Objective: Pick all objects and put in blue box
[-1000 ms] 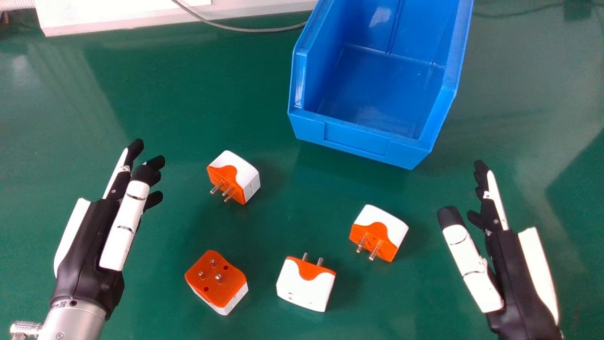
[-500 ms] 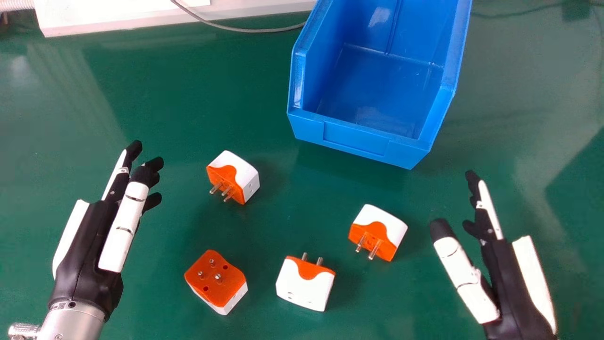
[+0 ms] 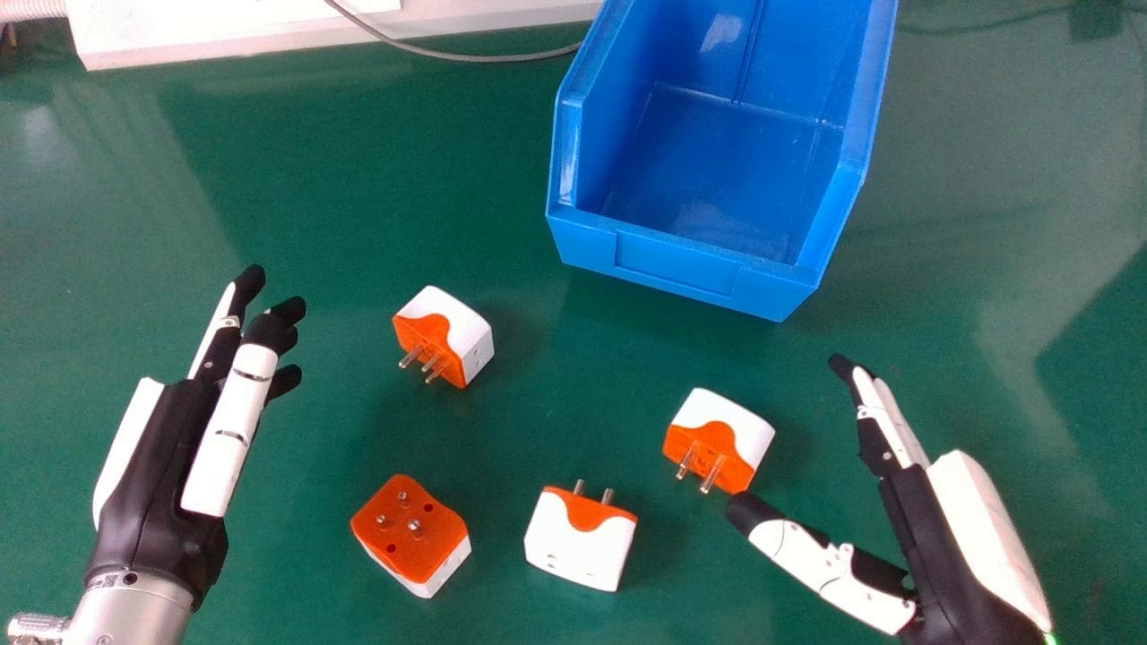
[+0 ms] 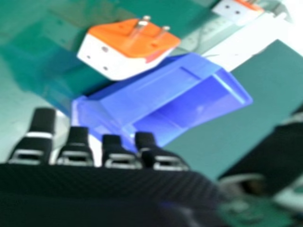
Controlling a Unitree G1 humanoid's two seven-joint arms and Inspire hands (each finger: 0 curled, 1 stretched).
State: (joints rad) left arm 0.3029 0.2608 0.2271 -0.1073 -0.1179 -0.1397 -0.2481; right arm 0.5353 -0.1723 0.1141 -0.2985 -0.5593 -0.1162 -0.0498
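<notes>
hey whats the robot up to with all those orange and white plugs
It seems about to pick one up. Its right robot hand is open beside the nearest adapter, not gripping it. The left robot hand is open and holds nothing. All four adapters lie on the green table, outside the blue box.

I counted four plug adapters [image 3: 703, 408], one blue box [image 3: 676, 260] and one grey cable [image 3: 466, 57].
I had one adapter just beside the thumb of my right hand [image 3: 941, 564], one farther to that hand's left, and two to the right of my left hand [image 3: 161, 484]; the single box was ahead, between both hands, and the single cable was beyond the left one.
</notes>
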